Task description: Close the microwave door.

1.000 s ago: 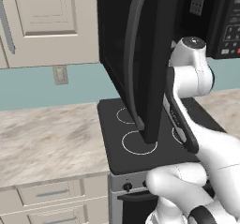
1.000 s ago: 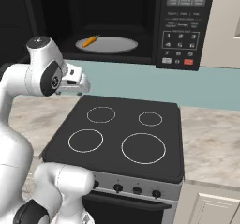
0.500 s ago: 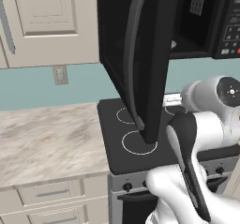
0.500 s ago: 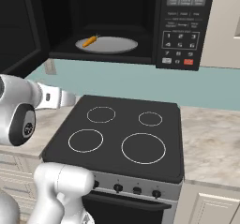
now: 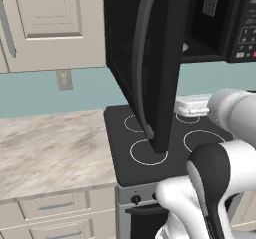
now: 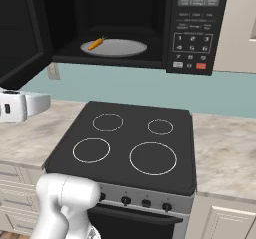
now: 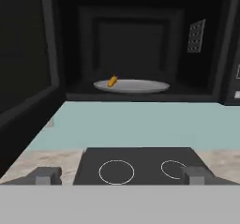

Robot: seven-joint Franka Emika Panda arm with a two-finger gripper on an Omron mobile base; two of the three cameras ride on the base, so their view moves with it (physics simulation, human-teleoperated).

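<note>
The microwave door [image 5: 150,58] stands wide open, swung out toward the robot's left and seen nearly edge-on from the left base view. It is a tall glossy black panel hanging out over the stove [image 6: 130,145], with its long curved grey handle [image 5: 146,58] running down the outer face. From the right base view the door [image 6: 22,30] is the dark slab at the left edge, angled away from the cavity. In the hand view its inner face [image 7: 26,68] takes the left side.

Microwave cavity open — a pale round turntable plate [image 6: 116,47] inside, with a small orange carrot [image 6: 95,44] on its left part. The hand view shows the same: plate [image 7: 132,85], carrot [image 7: 112,81]. Keypad panel [image 6: 196,28] sits to the right of the cavity.

Arm pose: it is folded low and forward. The dark elbow joint [image 5: 215,178] is in the foreground of the left base view, with a white link above it reaching out level over the stove's right side. In the right base view the white wrist housing [image 6: 20,105] lies roughly horizontal at the left edge, below the door's lower edge and above the marbled table [image 6: 30,128].

Pincer [image 7: 119,175]: the hand camera looks straight into the cavity. The two dark fingertips [image 7: 46,175] sit far apart at the bottom corners — spread wide, nothing between them. They show no contact with door or handle.

Stove top has four white ring burners [image 6: 152,158]; knobs [image 6: 145,202] line the front edge.
</note>
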